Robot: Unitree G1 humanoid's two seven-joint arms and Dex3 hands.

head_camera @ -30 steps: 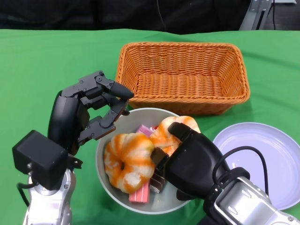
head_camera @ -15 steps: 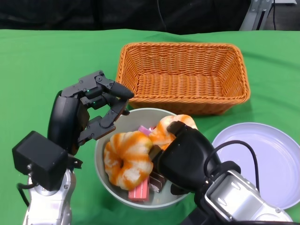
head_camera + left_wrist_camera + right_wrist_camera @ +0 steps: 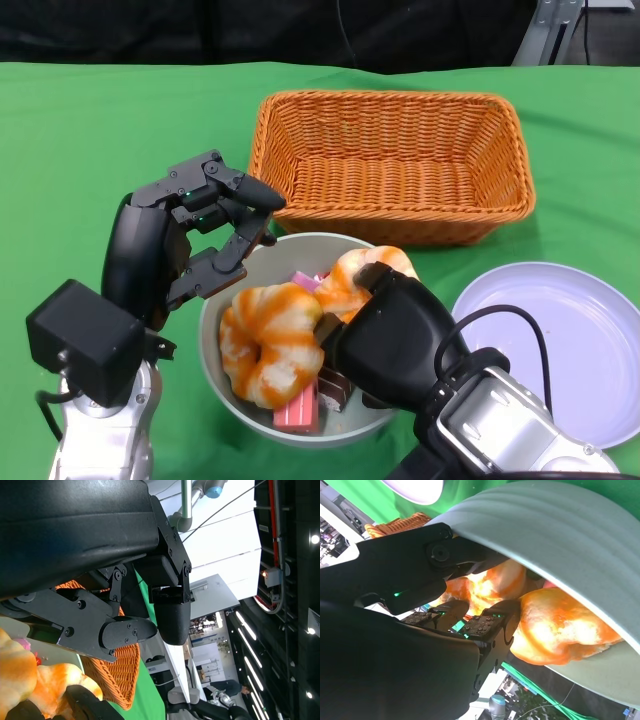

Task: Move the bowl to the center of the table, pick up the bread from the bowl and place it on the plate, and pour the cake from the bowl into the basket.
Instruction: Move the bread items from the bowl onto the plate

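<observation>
Right now my right hand is down in the bowl, fingers closing on the far bread — grip not confirmed, can't tell. Left hand hangs mostly closed, empty, at the bowl's rim, likely to brace it. Plate waits toward the table's right edge.

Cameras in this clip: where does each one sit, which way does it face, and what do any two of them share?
Head view: high on the robot, looking down at the green table; shows the bowl, basket, plate, left hand and right hand.
Right wrist view: behind the right hand, facing into the bowl at the bread.
Left wrist view: behind the left hand, facing past the basket toward the room.
Shared: all three show bread and basket; bowl and plate appear in the head and right wrist views.
</observation>
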